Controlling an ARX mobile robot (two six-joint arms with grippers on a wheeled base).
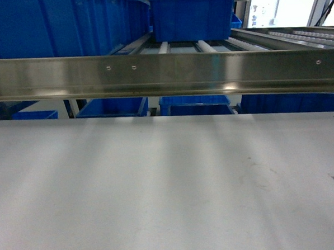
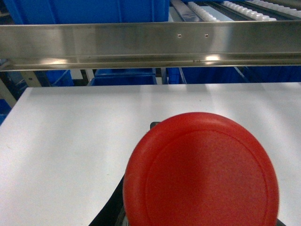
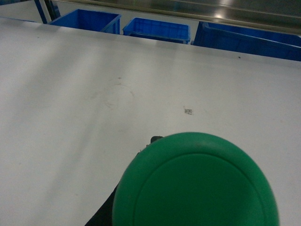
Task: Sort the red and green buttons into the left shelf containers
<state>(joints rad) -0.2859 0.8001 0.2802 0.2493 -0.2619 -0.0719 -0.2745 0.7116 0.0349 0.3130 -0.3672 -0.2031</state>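
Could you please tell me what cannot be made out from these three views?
- Left hand: left wrist view, hidden behind the red button; grip unverifiable.
- Right hand: right wrist view, hidden behind the green button.
- Both button bodies: cut off by the bottom edges.
- Blue bin contents: head view, top edge cuts them off.
- Lower bins: table partly hides them.

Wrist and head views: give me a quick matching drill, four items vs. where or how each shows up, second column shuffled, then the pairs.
Items:
1. red button
2. green button
3. steel rail
4. blue bin on rollers

Where or how:
A. fills the bottom of the right wrist view
B. sits above the rail, top centre of the head view
C. fills the bottom of the left wrist view
D. runs across the head view above the white table

Pairs: 1-C, 2-A, 3-D, 4-B
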